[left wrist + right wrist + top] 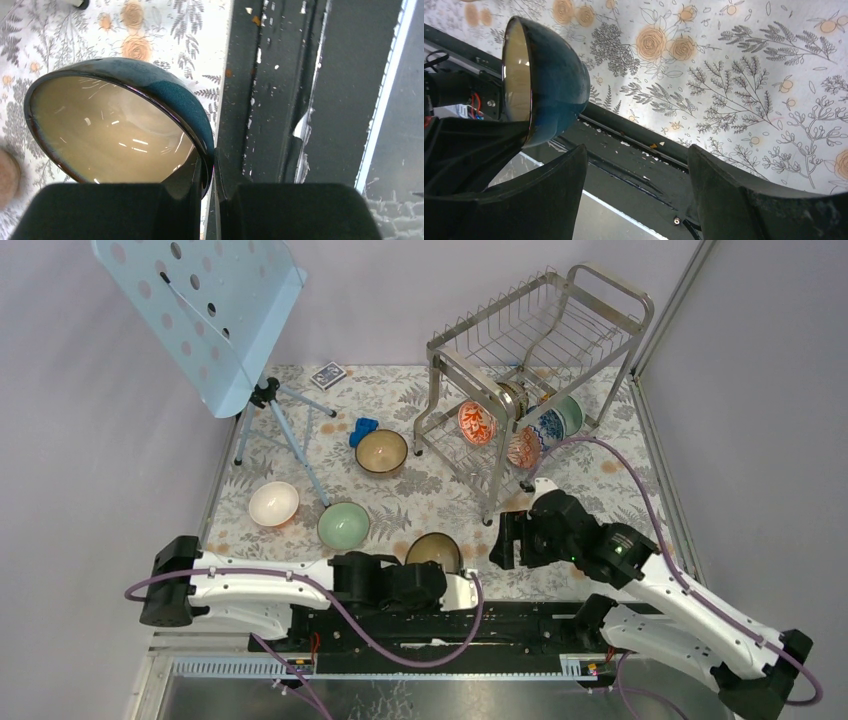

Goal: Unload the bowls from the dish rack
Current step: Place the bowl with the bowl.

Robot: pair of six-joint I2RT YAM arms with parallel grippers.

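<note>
The dish rack [540, 350] stands at the back right, with an orange-red patterned bowl [477, 423], a blue-and-white bowl [548, 426] and a pale green bowl [571, 414] on edge in its lower tier. My left gripper [214, 167] is shut on the rim of a dark bowl with a tan inside [110, 127]. That bowl is tilted on its side by the table's near edge [433, 551]. My right gripper [636, 167] is open and holds nothing. It hangs just right of that dark bowl [551, 75], in front of the rack [505, 538].
On the floral cloth sit a dark brown bowl [381, 451], a white bowl [273, 503] and a pale green bowl [343, 525]. A pale blue music stand [205, 310] on a tripod stands at the back left, with a small blue object [363, 430] and a card pack [328, 375] nearby.
</note>
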